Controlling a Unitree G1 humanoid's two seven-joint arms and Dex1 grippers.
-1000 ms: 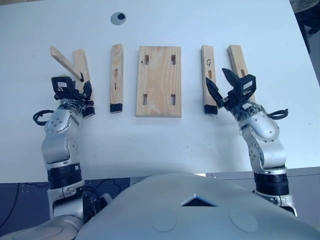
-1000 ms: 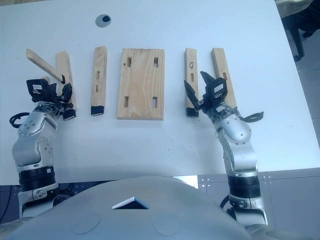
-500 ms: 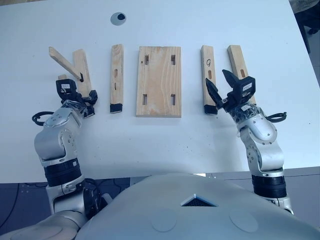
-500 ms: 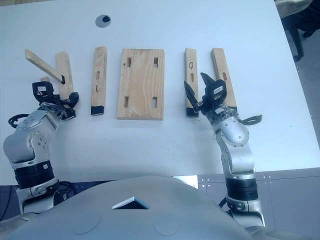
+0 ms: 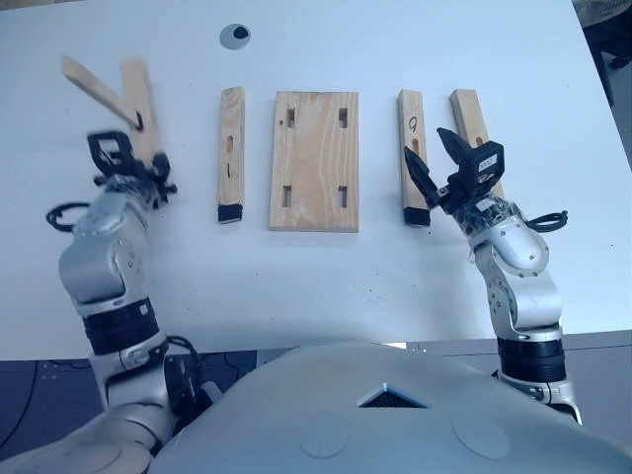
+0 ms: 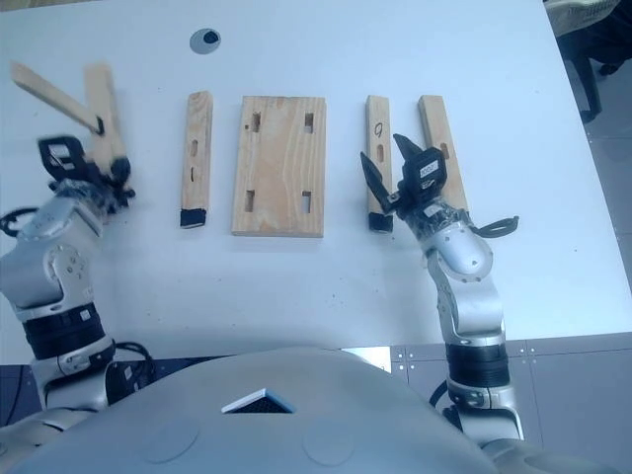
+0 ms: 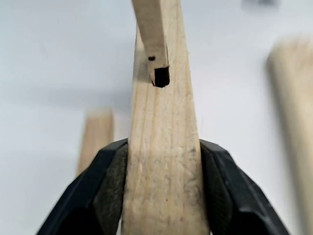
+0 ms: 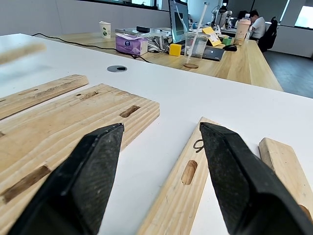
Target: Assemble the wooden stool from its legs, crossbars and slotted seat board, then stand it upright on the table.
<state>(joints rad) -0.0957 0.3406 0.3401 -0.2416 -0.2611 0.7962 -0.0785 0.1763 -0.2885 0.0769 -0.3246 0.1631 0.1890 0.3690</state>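
Note:
My left gripper (image 5: 131,174) is shut on the near end of a wooden leg (image 5: 138,94), held off the table at the far left. A crossbar (image 5: 92,84) sticks out of the leg's slot toward the left. In the left wrist view the leg (image 7: 164,147) sits between both black fingers (image 7: 111,178), with the crossbar (image 7: 149,22) plugged in. The slotted seat board (image 5: 314,158) lies flat at the table's middle. My right gripper (image 5: 434,170) stands open just above the near end of the leg marked 9 (image 5: 410,138), with nothing between its fingers (image 8: 85,183).
One more leg (image 5: 230,148) lies left of the seat board and another (image 5: 470,117) at the far right. A short wooden piece (image 7: 96,137) lies on the table under the lifted leg. A round grommet (image 5: 234,37) sits at the table's back.
The left arm has lifted the leg with its crossbar off the table and carried it farther back and left. The right gripper has stayed open, almost in place.

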